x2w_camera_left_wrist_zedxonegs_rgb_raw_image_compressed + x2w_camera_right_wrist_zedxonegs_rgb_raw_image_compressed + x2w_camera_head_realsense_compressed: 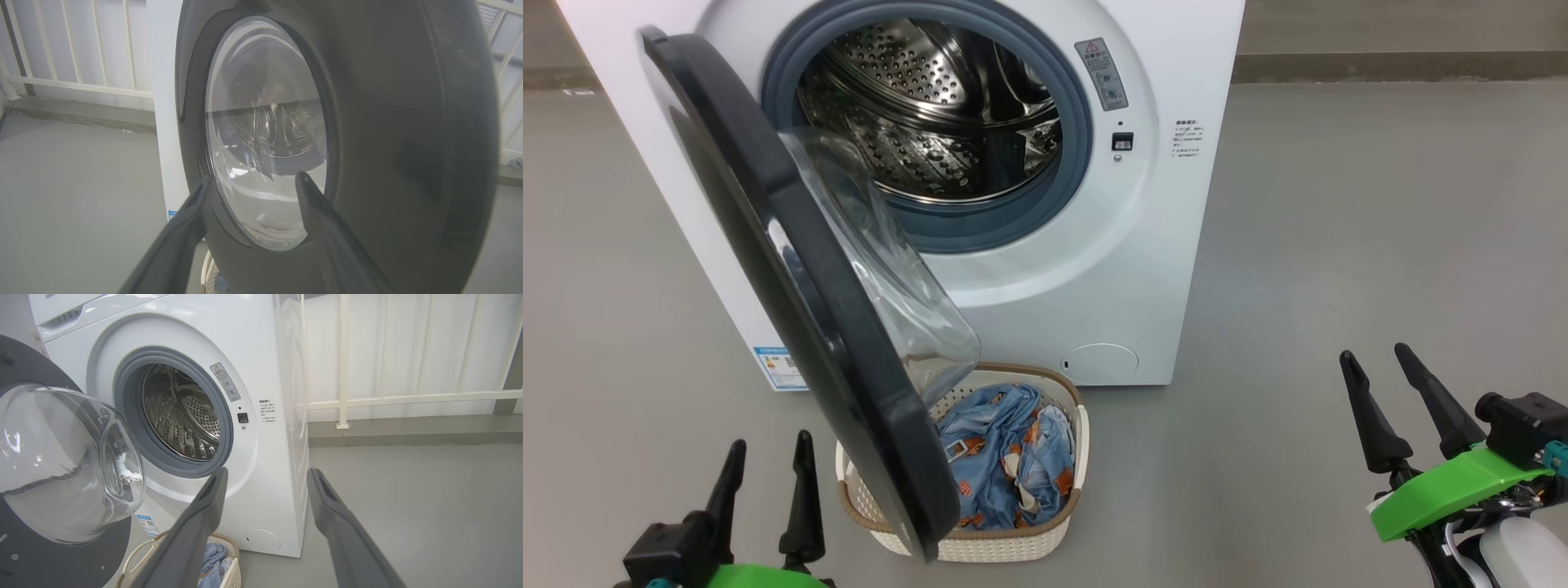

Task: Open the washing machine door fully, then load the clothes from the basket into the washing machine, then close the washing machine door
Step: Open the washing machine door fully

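Clothes lie bundled in the basket before the washing machine, partly under the washing machine door, swung out but not fully back — soft, light, floppy cloth, likely to trail, best pinched at a raised fold. The door looks rigid and slick — push its rim. The left gripper and right gripper stand wide, empty.

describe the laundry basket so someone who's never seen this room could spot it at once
Look for the big white washing machine with its round black-rimmed door hanging open. On the grey floor in front of it, partly behind the door's lower edge, sits the basket. It is small and cream with holes in its walls, a brown rim, and blue printed clothes inside.
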Motion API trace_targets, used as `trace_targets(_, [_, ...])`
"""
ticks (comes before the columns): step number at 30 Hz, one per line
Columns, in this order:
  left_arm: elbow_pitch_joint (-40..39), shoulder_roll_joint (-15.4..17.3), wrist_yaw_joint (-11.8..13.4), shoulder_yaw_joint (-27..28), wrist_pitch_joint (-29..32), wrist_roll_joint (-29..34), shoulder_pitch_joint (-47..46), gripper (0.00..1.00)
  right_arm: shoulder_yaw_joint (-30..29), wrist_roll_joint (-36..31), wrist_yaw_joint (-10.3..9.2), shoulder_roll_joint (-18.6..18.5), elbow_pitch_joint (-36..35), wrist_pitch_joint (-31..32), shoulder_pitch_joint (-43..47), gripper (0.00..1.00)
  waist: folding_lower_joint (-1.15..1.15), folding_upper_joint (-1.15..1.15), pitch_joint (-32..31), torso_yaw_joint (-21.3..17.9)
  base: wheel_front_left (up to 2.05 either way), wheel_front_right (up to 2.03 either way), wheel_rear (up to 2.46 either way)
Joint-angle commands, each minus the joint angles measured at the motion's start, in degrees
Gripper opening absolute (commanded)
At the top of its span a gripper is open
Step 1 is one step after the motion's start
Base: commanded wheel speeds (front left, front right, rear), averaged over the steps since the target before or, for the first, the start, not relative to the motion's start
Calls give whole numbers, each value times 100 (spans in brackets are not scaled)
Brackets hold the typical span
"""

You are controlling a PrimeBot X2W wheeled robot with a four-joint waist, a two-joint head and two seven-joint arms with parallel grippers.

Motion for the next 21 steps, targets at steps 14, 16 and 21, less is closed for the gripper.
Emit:
trace_targets(14, [-173, 128, 33, 168, -163, -55, -285, 0, 141, 83, 33, -115, -46, -71, 0, 100, 0, 0, -8, 18, 0, 0, 0])
trace_targets(16, [-262, 122, 25, 177, -215, -49, -309, 0, 131, 86, 33, -112, -46, -71, 1, 100, 0, 0, -6, 33, 0, 0, 0])
trace_targets(21, [-608, 99, 20, 188, -324, 15, -386, 0, 87, 80, 33, -91, -62, -71, 14, 100, 0, 0, -9, 80, 0, 0, 0])
